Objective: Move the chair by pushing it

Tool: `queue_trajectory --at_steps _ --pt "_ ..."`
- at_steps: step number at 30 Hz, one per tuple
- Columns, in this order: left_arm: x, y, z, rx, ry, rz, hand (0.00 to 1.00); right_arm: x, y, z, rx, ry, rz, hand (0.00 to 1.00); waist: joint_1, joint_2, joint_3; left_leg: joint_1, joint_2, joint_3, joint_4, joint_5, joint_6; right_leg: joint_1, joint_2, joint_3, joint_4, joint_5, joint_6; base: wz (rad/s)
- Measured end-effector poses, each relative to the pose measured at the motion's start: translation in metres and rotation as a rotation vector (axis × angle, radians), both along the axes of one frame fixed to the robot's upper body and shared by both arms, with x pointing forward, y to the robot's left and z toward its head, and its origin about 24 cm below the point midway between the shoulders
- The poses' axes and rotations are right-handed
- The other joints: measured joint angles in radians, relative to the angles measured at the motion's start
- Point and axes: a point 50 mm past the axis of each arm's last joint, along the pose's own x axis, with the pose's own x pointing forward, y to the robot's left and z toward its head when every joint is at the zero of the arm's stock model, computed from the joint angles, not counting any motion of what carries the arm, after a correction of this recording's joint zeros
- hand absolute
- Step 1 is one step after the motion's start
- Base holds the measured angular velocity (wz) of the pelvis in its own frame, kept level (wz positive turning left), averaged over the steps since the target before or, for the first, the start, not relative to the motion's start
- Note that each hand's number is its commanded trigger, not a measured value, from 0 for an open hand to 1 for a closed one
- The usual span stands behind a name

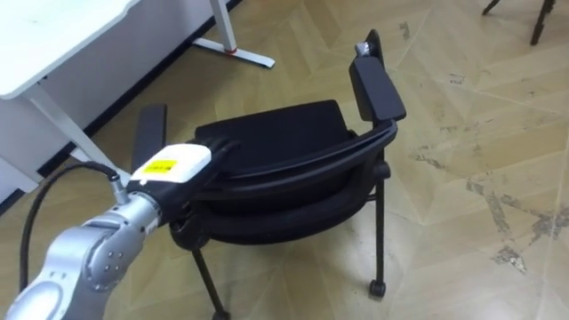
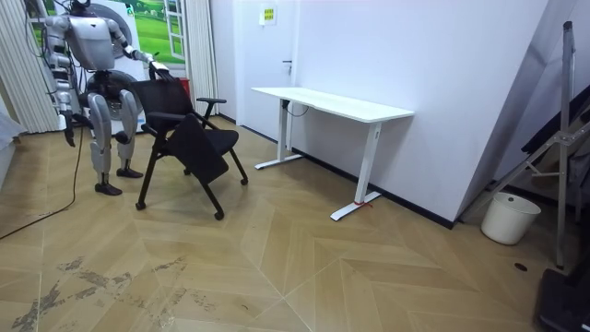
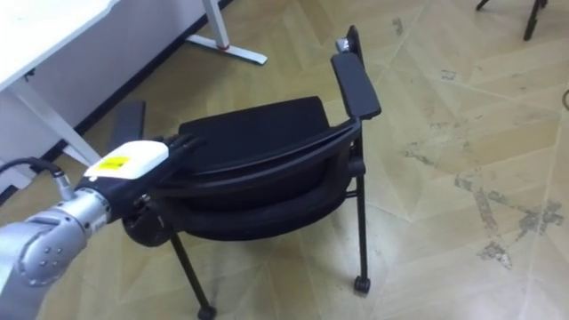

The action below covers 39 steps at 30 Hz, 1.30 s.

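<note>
Push chair, head and room views. You are seeing the left hand (image 1: 174,165) resting on the top rail of the black chair (image 1: 276,133), at the rail's left end; its fingers (image 1: 220,148) are lying stretched out and close together across the rail rather than wrapping it. The backrest (image 1: 307,173) is running off to the right of the hand, and the seat is lying just beyond it. One armrest (image 1: 149,133) is sitting just beside the hand on its left, and the other (image 1: 377,85) is standing well off to its right and farther forward. Below and to the right of the hand, a rear leg is ending in a castor (image 1: 378,288) on the wood floor (image 1: 471,116). Ahead of the hand and to its left you are seeing the white desk (image 1: 53,36) – its foot (image 1: 238,54) is lying on the floor beyond the seat. In the room view the robot is standing upright behind the chair, with the desk farther along the wall. The right hand (image 2: 67,131) is hanging at the robot's side, well apart from the chair, and it is open.
</note>
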Motion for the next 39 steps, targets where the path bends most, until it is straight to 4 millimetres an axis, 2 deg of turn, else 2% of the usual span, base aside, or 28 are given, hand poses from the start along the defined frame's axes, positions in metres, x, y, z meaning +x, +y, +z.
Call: queue_trajectory --at_steps 3,8,9,10,11,12,19,23,26,31,33,39 --pt "0.001 -0.002 -0.001 -0.025 -0.021 0.02 0.0 -0.003 0.006 -0.002 0.017 0.007 -0.001 0.0 -0.002 -0.011 -0.0048 0.001 0.0 0.001 0.0 0.0 0.0 0.0 0.0 0.0 -0.001 0.0 0.0 0.0" --pt "0.007 -0.005 -0.011 -0.037 -0.033 0.047 0.0 -0.002 0.007 -0.003 0.025 0.005 0.006 0.0 -0.008 -0.013 -0.0061 0.008 0.0 0.008 -0.001 0.0 0.0 0.008 0.001 0.007 0.0 0.001 -0.001 -0.01" --pt "0.009 -0.006 -0.014 -0.042 -0.025 0.053 0.36 -0.002 0.007 -0.003 0.025 0.005 0.007 0.0 -0.011 -0.012 -0.0051 0.015 0.0 0.01 -0.002 0.0 0.0 0.014 0.001 0.01 0.0 0.001 -0.001 -0.08" --pt "0.009 -0.006 -0.015 -0.044 -0.02 0.058 0.5 -0.002 0.007 -0.003 0.024 0.005 0.007 0.0 -0.013 -0.011 -0.0053 0.018 0.0 0.013 -0.002 0.0 0.0 0.016 0.002 0.013 0.0 0.001 -0.001 -0.1" --pt "0.009 -0.005 -0.018 -0.044 -0.01 0.061 0.78 -0.001 0.007 -0.003 0.024 0.003 0.008 0.0 -0.021 -0.009 -0.0068 0.02 0.001 0.018 -0.002 0.0 0.0 0.017 0.002 0.016 0.0 0.001 -0.001 -0.08" --pt "0.008 -0.005 -0.019 -0.041 -0.004 0.064 1.0 -0.001 0.007 -0.002 0.024 0.002 0.011 0.0 -0.027 -0.004 -0.0071 0.021 0.001 0.02 -0.002 0.0 0.0 0.016 0.002 0.017 0.0 0.001 -0.001 -0.06" --pt "0.008 -0.004 -0.024 -0.041 0.002 0.075 1.0 -0.002 0.006 -0.002 0.017 0.015 0.039 0.0 -0.043 0.014 -0.0018 0.021 0.001 0.022 -0.004 0.0 0.0 0.014 0.002 0.021 0.0 0.002 0.0 0.0" --pt "0.009 -0.004 -0.022 -0.04 -0.006 0.081 1.0 -0.001 0.005 -0.002 0.014 0.013 0.041 0.0 -0.051 0.011 -0.0003 0.02 0.0 0.022 -0.004 0.0 0.0 0.011 0.001 0.021 -0.001 0.002 0.0 0.0" --pt "0.019 -0.004 -0.014 -0.033 -0.04 0.091 1.0 0.001 0.005 -0.002 0.013 0.005 0.042 0.0 -0.054 0.008 0.0022 0.016 0.0 0.022 -0.004 0.0 0.0 -0.001 0.003 0.03 0.003 0.002 -0.001 -0.07" --pt "0.018 -0.006 -0.015 -0.04 -0.059 0.091 1.0 -0.003 0.004 -0.002 0.011 0.015 0.04 0.0 -0.053 0.008 0.0021 0.017 0.0 0.023 -0.01 0.0 0.0 -0.002 0.004 0.037 0.003 0.002 0.0 -0.01" --pt "0.018 -0.006 -0.015 -0.043 -0.078 0.101 1.0 -0.002 0.004 -0.002 0.011 0.013 0.04 0.0 -0.056 0.001 0.007 0.018 0.001 0.023 -0.012 0.0 0.0 -0.002 0.006 0.038 0.002 0.002 0.0 -0.02" --pt "0.018 -0.008 -0.015 -0.045 -0.096 0.096 1.0 -0.004 0.004 -0.002 0.002 0.02 0.037 0.0 -0.054 -0.002 0.0055 0.017 0.001 0.022 -0.013 0.0 0.0 -0.002 0.005 0.038 0.002 0.002 0.0 0.01"
